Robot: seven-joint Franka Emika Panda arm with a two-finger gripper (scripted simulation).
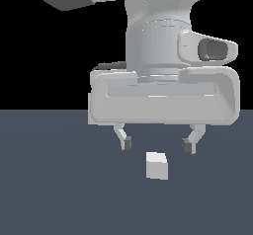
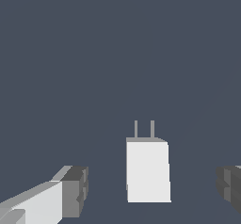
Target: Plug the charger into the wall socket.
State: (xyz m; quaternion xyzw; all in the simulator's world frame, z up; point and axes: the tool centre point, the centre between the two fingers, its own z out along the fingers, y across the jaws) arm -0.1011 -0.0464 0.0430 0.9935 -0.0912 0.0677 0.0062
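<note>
The charger point(image 1: 157, 165) is a small white-grey block lying on the dark grey floor, just below the hand in the exterior view. In the wrist view the charger point(image 2: 148, 170) shows two thin grey prongs sticking out of one end. My gripper point(image 1: 156, 143) hangs open above it, one fingertip on each side and neither touching the block. The gripper point(image 2: 153, 190) fingers straddle the charger in the wrist view too, with gaps on both sides. The wall socket is out of view.
A flat dark grey floor point(image 1: 49, 189) stretches around the charger. The arm's large white-grey hand body point(image 1: 163, 98) fills the upper middle of the exterior view against a black background.
</note>
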